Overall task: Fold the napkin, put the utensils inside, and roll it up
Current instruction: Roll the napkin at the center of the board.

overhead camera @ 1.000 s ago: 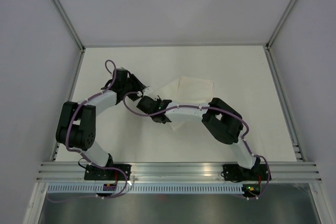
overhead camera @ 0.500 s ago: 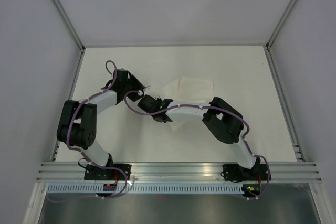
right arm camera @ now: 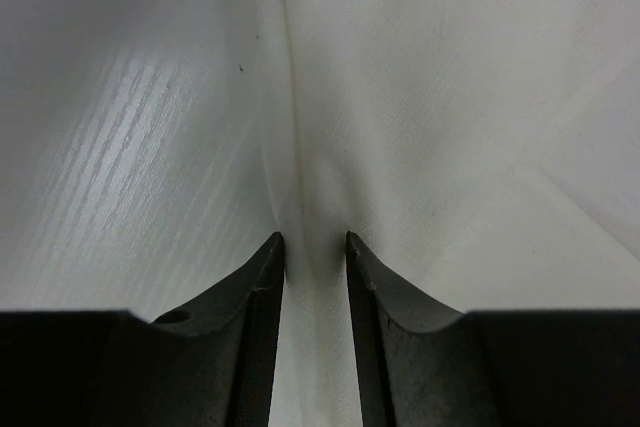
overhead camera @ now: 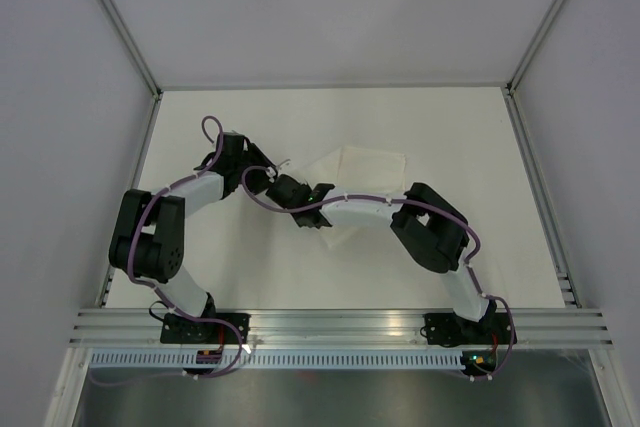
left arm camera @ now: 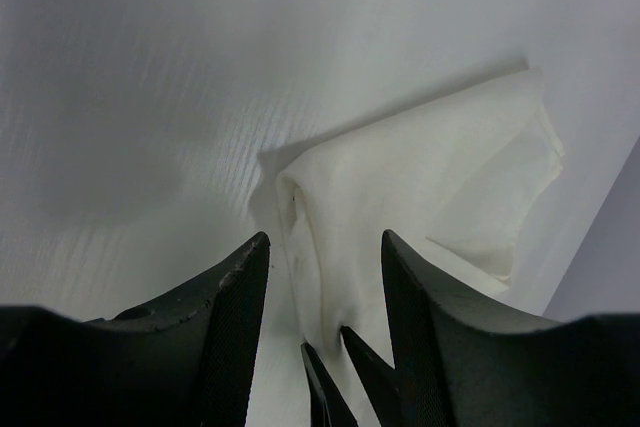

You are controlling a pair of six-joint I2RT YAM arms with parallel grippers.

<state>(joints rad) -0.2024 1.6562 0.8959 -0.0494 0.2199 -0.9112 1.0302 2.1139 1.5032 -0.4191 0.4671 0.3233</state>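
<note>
The white napkin (overhead camera: 372, 169) lies crumpled and partly folded at the table's middle, with its near left part hidden under the arms. My right gripper (overhead camera: 287, 187) is partly open around a bunched fold at the napkin's left edge; the cloth (right arm camera: 430, 97) runs up between its nearly closed fingers (right arm camera: 268, 267). My left gripper (overhead camera: 276, 165) is open right beside it. In the left wrist view its fingers (left arm camera: 245, 277) straddle the raised fold of napkin (left arm camera: 430, 177), and the right gripper's two dark tips show between them. No teal-green utensil shows in any view.
The white tabletop (overhead camera: 470, 137) is bounded by grey walls with metal rails at left (overhead camera: 135, 177) and right (overhead camera: 535, 187). An aluminium rail (overhead camera: 340, 322) runs along the near edge. Both arms cross the table's middle, with purple cables along them.
My right gripper has stayed in place with the napkin's edge in it. Its forearm has risen slightly. The left gripper has barely moved.
</note>
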